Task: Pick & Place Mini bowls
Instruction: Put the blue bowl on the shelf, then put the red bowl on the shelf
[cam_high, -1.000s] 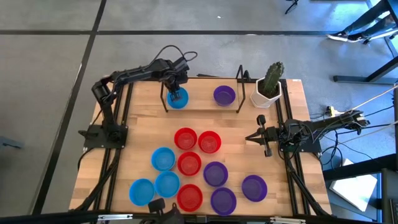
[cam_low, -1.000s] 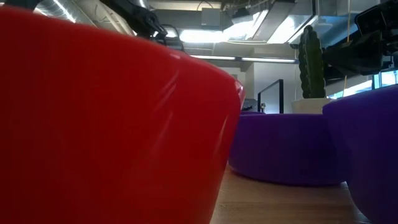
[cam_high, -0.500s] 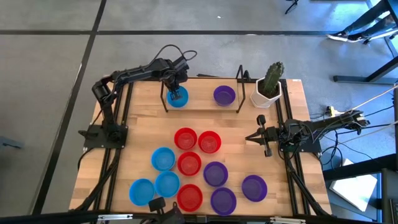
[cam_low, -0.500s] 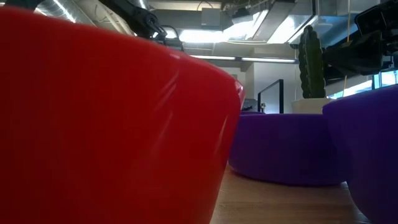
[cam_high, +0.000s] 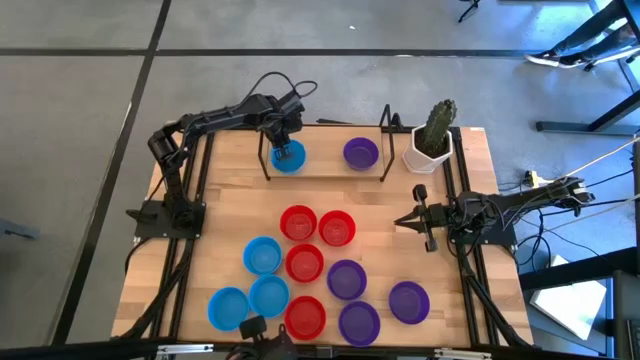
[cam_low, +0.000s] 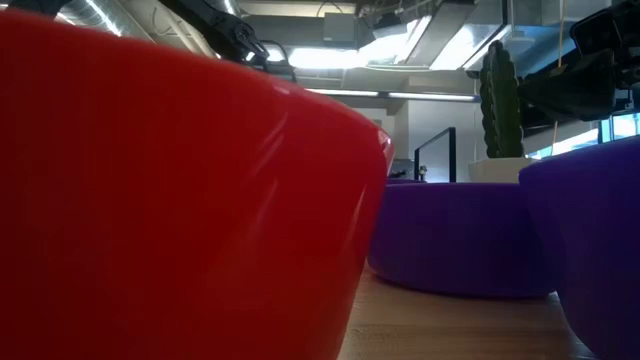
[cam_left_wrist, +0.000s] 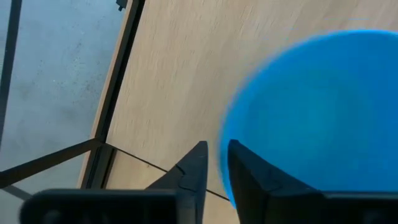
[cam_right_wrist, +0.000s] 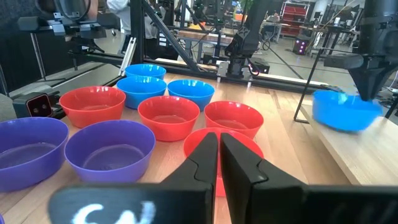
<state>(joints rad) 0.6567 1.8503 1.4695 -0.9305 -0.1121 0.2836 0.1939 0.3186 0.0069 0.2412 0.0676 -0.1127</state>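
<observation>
Releasing a blue mini bowl onto the raised shelf at the far left of the surface.

The left tool (cam_high: 286, 140) hangs over the blue bowl (cam_high: 288, 156), its fingers (cam_left_wrist: 194, 171) straddling the rim with a narrow gap; whether they grip it I cannot tell. To finish well, part them fully, then lift straight up so the rim is not dragged. A purple bowl (cam_high: 360, 153) sits further right on the shelf (cam_high: 325, 172). The right tool (cam_high: 402, 221) waits pressed together at the right.
</observation>
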